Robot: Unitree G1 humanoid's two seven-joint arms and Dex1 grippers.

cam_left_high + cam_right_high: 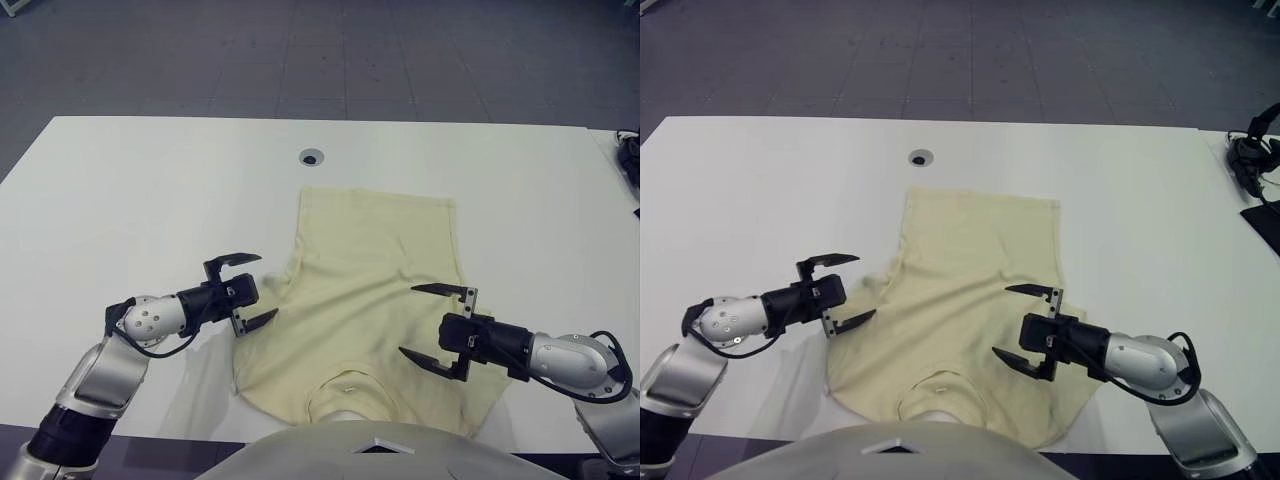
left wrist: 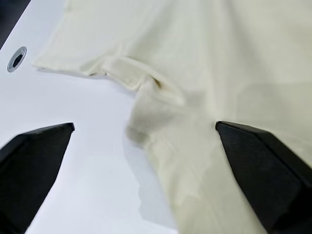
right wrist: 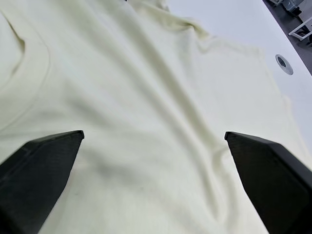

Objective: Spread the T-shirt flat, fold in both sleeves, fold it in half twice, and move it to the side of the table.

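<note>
The left hand hangs with its fingers spread wide, right at the left edge of the T-shirt, one tip over the cloth and the other over bare desk. It grips nothing. The right hand is just as wide apart and empty, poised above the shirt's right shoulder area.

The shirt lies near the middle of the desk, collar toward the robot and hem at the far end, near a small round hole in the desktop. It looks spread out, and both sleeves still stick out, though the left one sits rumpled. To my eye the two half-folds and the move to the side are not yet done.
</note>
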